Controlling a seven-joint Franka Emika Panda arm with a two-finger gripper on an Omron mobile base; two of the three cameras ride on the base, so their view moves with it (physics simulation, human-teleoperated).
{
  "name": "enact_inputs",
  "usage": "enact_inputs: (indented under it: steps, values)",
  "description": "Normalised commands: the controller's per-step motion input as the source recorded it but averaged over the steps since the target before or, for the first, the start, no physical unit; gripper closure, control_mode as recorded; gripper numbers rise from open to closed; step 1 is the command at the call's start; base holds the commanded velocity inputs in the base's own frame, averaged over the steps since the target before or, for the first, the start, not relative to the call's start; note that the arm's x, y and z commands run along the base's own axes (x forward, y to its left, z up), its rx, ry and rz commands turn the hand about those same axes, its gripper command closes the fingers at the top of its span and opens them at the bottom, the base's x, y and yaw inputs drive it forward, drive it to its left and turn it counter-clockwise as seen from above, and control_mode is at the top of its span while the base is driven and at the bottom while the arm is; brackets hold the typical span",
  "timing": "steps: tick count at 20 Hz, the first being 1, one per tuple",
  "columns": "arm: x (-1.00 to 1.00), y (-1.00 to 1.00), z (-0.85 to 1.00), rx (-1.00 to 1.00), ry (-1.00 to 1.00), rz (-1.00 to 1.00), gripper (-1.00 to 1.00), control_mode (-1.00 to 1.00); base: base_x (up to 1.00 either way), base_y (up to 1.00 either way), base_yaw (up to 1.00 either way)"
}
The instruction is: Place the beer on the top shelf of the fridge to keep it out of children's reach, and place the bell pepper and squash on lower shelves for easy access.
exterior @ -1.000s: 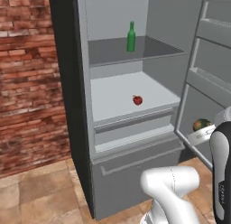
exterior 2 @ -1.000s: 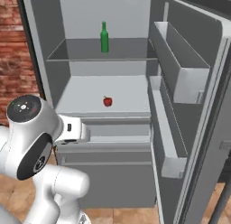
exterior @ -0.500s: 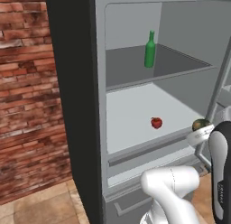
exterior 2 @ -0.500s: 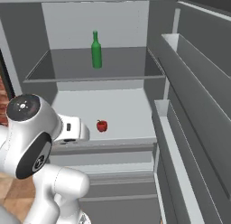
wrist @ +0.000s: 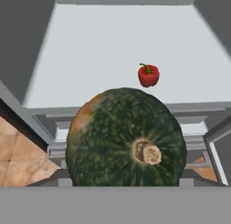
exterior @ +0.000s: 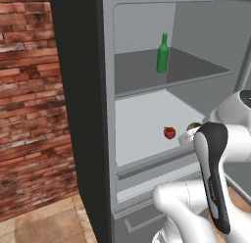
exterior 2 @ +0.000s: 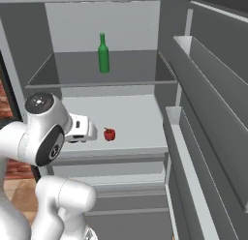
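The fridge (exterior: pixel 78 114) stands open beside a brick wall (exterior: pixel 27 100). On its dark top shelf (exterior 2: pixel 72 72), the beer (exterior 2: pixel 103 53) stands upright near the middle. On the pale lower shelf (exterior 2: pixel 131 113), the bell pepper (exterior 2: pixel 109 134) sits near the front edge. The tool (exterior 2: pixel 82 130) appears to hold the squash (wrist: pixel 126 137), its tips hidden, just before that front edge.

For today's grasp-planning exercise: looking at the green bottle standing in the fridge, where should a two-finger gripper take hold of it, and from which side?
Grip the beer around its straight lower body, coming in level from the open front of the fridge. It stands upright on the top shelf with bare board around it, so the jaws can likely pass either side. The narrow neck sits high, giving a less steady hold.
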Motion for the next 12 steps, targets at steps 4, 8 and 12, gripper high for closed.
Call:
enact_inputs:
  steps: [4, 8, 12]
  values:
    - [0.69, 0.01, -0.48, 0.00, 0.00, 0.00, 1.00, -1.00, 0.00, 0.00, 0.00]
    - [0.70, 0.00, -0.55, 0.00, 0.00, 0.00, 1.00, -1.00, 0.00, 0.00, 0.00]
    - [0.74, 0.00, -0.56, 0.00, 0.00, 0.00, 1.00, -1.00, 0.00, 0.00, 0.00]
